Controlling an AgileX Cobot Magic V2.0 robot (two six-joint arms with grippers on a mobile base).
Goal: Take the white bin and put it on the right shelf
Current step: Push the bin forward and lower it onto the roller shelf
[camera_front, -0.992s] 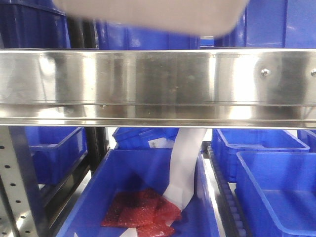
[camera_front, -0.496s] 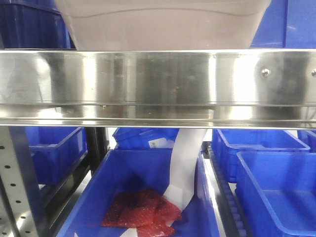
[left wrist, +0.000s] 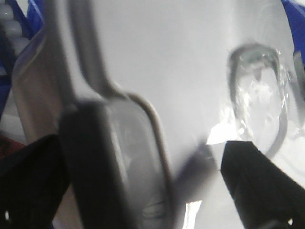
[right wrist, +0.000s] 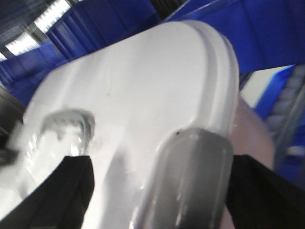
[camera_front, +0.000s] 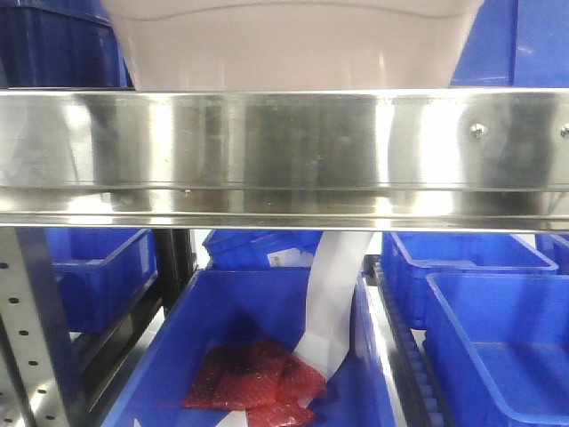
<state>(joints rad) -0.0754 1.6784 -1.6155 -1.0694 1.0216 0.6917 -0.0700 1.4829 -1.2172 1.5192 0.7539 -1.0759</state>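
The white bin (camera_front: 293, 44) sits at the top of the front view, its lower body hidden behind the right shelf's stainless-steel front rail (camera_front: 284, 147); whether it rests on the tier cannot be told. From above, the left gripper (left wrist: 138, 157) straddles a grey latch (left wrist: 119, 138) on the glossy lid, dark fingers (left wrist: 259, 183) spread to either side. The right gripper (right wrist: 159, 167) brackets the opposite latch (right wrist: 190, 176) likewise. Whether either pair of jaws is clamped cannot be told. Below the rail, a blue crate (camera_front: 204, 311) holds red bubble-wrap packets (camera_front: 253, 378) and a white paper strip (camera_front: 333, 302).
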